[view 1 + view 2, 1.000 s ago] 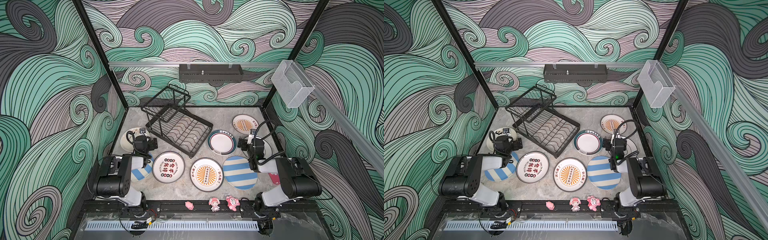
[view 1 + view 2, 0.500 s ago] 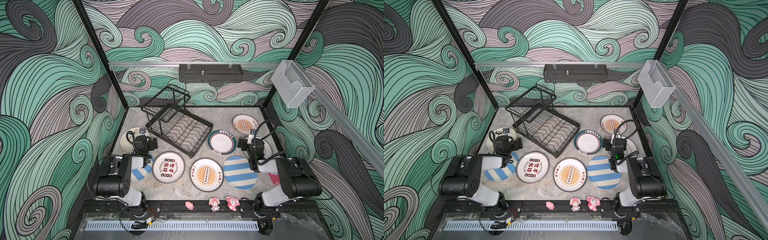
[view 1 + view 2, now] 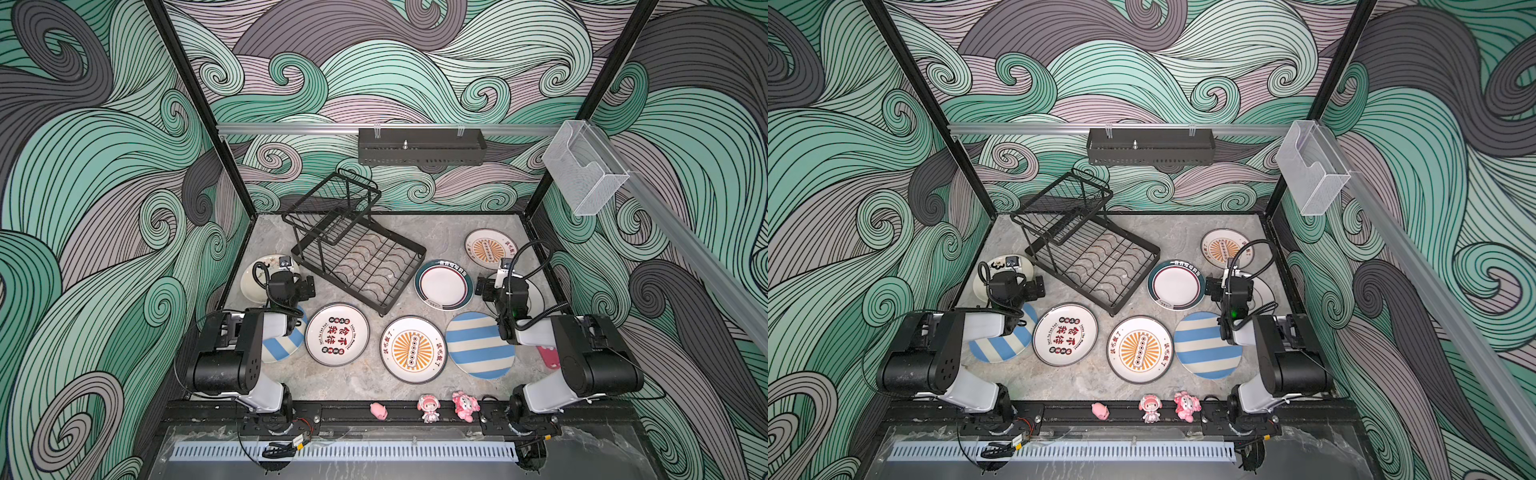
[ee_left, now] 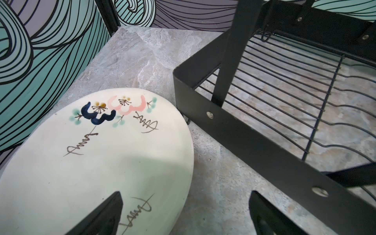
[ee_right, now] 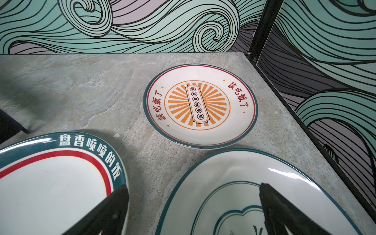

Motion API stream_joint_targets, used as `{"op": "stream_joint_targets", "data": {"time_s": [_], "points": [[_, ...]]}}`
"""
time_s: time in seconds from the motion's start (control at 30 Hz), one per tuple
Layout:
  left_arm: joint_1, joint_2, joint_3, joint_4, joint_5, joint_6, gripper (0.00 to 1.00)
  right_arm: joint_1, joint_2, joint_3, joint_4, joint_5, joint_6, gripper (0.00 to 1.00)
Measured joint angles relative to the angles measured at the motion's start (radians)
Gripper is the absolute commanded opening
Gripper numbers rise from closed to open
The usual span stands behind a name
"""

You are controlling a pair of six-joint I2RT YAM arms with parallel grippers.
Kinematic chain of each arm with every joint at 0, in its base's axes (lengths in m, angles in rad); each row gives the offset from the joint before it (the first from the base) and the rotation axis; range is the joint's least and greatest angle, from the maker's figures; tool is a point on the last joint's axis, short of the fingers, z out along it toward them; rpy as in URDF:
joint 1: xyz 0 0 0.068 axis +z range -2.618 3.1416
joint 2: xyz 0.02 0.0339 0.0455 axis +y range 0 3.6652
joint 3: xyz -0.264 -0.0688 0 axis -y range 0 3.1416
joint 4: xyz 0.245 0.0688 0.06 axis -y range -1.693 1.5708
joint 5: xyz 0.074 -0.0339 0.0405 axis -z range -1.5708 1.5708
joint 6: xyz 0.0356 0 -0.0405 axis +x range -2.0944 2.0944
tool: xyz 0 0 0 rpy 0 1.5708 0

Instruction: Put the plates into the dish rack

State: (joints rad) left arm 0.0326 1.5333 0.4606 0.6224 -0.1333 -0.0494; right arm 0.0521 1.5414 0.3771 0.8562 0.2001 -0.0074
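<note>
The black wire dish rack (image 3: 357, 253) (image 4: 264, 114) stands empty at the back of the table. Several plates lie flat around it. My left gripper (image 3: 296, 279) (image 4: 185, 195) hangs open over the right edge of the cream floral plate (image 4: 105, 146), close beside the rack's frame. My right gripper (image 3: 490, 286) (image 5: 193, 185) is open above the gap between the teal-rimmed plate (image 5: 53, 183) and a white plate with thin teal lines (image 5: 234, 195). An orange-sunburst plate (image 5: 200, 105) lies beyond it. Neither gripper holds anything.
Nearer the front lie a blue-striped plate (image 3: 282, 347), a Chinese-character plate (image 3: 336, 334), another sunburst plate (image 3: 412, 349) and a second striped plate (image 3: 478, 345). Pink figurines (image 3: 428, 407) stand on the front rail. A black shelf (image 3: 419, 145) and a clear box (image 3: 584, 166) hang on the walls.
</note>
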Motion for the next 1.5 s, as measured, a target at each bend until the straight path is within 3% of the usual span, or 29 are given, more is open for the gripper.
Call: {"op": "stream_joint_targets", "data": {"time_s": [0.1,0.2,0.37,0.53,0.67,0.87,1.07,1.5], "points": [[-0.001,-0.027,0.062,-0.135,0.014,0.008,0.99,0.0,-0.024,0.026,-0.082,0.005,0.005,0.98],[-0.021,-0.067,0.18,-0.282,0.0,-0.018,0.99,-0.001,-0.103,0.16,-0.344,0.0,0.034,0.93],[-0.131,-0.224,0.218,-0.398,-0.081,-0.061,0.99,-0.002,-0.268,0.373,-0.638,-0.097,0.099,0.91],[-0.179,-0.377,0.218,-0.546,-0.087,-0.179,0.99,-0.006,-0.334,0.391,-0.854,-0.222,0.193,0.86],[-0.179,-0.525,0.216,-0.64,0.025,-0.299,0.99,-0.009,-0.331,0.355,-0.997,-0.308,0.248,0.84],[-0.179,-0.697,0.163,-0.689,0.187,-0.38,0.99,-0.019,-0.347,0.27,-1.035,-0.398,0.327,0.78],[-0.179,-0.773,0.147,-0.791,0.251,-0.381,0.99,-0.04,-0.242,0.271,-0.988,-0.484,0.376,0.74],[-0.179,-0.727,0.133,-0.817,0.284,-0.397,0.99,-0.046,-0.05,0.286,-0.885,-0.563,0.417,0.62]]}}
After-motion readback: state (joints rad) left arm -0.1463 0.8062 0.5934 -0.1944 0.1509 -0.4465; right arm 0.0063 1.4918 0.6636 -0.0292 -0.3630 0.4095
